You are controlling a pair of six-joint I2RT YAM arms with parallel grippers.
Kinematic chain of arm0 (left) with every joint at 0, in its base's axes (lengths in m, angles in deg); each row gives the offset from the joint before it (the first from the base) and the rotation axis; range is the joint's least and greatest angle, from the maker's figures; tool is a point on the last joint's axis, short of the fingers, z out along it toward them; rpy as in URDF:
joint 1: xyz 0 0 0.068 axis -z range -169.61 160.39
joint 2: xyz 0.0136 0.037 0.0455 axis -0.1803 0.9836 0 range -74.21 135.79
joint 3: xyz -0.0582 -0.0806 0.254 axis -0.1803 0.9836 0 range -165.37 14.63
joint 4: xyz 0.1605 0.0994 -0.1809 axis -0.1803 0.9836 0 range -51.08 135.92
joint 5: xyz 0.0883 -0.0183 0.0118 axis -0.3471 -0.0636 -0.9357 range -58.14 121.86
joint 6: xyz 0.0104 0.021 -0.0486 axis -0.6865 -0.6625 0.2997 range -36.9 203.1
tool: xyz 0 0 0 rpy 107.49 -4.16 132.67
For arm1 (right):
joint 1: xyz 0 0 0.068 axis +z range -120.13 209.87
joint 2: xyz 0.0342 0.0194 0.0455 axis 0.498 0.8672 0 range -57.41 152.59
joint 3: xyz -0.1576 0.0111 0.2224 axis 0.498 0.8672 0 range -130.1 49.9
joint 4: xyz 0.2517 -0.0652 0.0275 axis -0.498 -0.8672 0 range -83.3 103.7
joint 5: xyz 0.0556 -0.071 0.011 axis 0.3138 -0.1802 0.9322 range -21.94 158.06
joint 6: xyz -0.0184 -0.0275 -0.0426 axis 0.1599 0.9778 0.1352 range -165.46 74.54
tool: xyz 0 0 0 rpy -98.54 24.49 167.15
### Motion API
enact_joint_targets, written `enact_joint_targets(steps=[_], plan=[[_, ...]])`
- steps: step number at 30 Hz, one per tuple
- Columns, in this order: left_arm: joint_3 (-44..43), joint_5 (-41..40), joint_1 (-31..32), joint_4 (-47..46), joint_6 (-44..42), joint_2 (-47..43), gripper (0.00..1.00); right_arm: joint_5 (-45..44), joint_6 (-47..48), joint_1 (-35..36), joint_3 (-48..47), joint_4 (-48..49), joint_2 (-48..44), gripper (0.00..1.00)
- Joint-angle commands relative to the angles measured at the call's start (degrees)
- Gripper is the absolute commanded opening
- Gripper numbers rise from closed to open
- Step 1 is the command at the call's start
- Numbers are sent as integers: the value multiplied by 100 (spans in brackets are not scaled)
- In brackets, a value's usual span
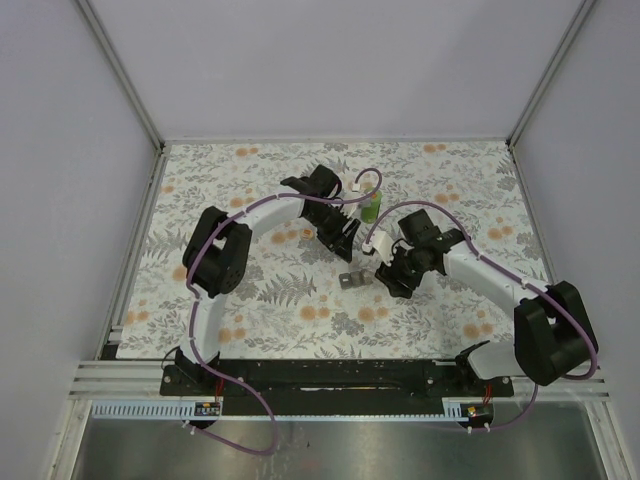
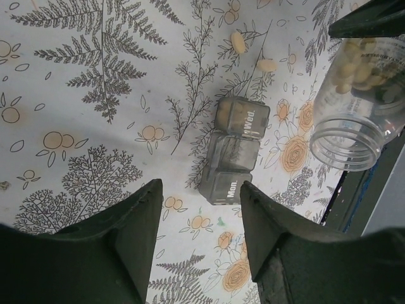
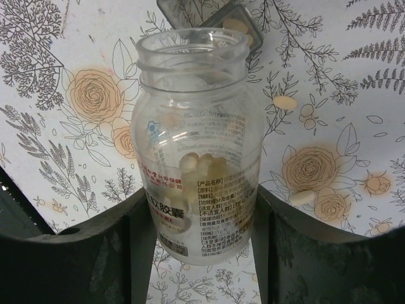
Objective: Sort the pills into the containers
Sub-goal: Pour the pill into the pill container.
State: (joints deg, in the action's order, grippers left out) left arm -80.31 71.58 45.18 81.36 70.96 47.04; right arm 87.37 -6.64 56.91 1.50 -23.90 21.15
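Well, clear ribbed-neck bottle (image 3: 197, 158), boxy organizer (image 2: 234, 149)

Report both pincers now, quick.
Left pincer: open, empty.
Right pincer: closed on the clear pill bottle.

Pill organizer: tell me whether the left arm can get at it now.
Probably yes: the left tool hangs open over the pill organizer, nothing between; the bottle sits off to one side.
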Motion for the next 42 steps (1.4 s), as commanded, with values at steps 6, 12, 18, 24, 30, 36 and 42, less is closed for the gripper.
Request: enact_joint_targets(steps=[6, 12, 18, 24, 30, 36, 42], plan=[[-394, 413, 55, -51, -78, 74, 54, -331, -77, 64, -433, -229, 194, 0], [-473, 431, 90, -42, -157, 153, 53, -349, -68, 116, -477, -282, 264, 0], [-675, 475, 90, 186, -350, 355, 51, -384, -95, 187, -477, -282, 282, 0], [-676, 492, 90, 204, -368, 434, 44, -393, -104, 231, -512, -291, 308, 0], [-667, 536, 90, 221, -394, 443, 39, -419, -95, 257, -521, -291, 335, 0], [-649, 598, 90, 309, -447, 443, 35, -411, -130, 266, -477, -256, 344, 0], [-631, 686, 90, 335, -421, 434, 32, -472, -191, 318, -530, -265, 370, 0]])
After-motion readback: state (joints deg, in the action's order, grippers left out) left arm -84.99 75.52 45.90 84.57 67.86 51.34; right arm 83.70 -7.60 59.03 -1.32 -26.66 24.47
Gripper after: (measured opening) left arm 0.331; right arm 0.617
